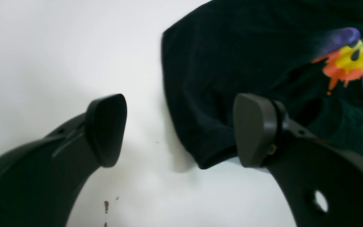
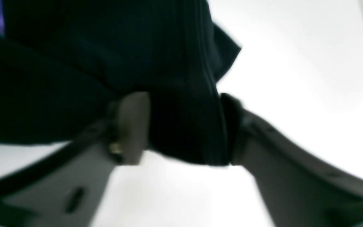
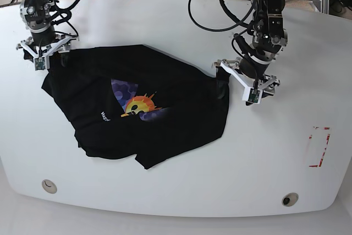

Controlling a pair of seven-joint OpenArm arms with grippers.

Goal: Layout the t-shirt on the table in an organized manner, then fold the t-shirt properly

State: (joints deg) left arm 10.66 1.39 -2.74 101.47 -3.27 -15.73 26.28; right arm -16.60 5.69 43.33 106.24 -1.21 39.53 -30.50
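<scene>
White worktop (image 3: 181, 185) carrying the rumpled t-shirt (image 3: 165, 119), from the right gripper (image 3: 45, 54), jaws parted astride a hem, across lettering too small to read, to the left gripper (image 3: 237, 83), jaws wide and empty beside a sleeve: regrip opposite edges, pull evenly.

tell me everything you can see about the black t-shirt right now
The t-shirt is black, soft-looking cloth with a yellow-orange sun face, purple patches and small white lettering. It lies rumpled and skewed on the white table, unfolded. The left gripper stands open astride one edge, one pad over the cloth. In the blurred right wrist view, a fold sits between the parted jaws of the right gripper.
</scene>
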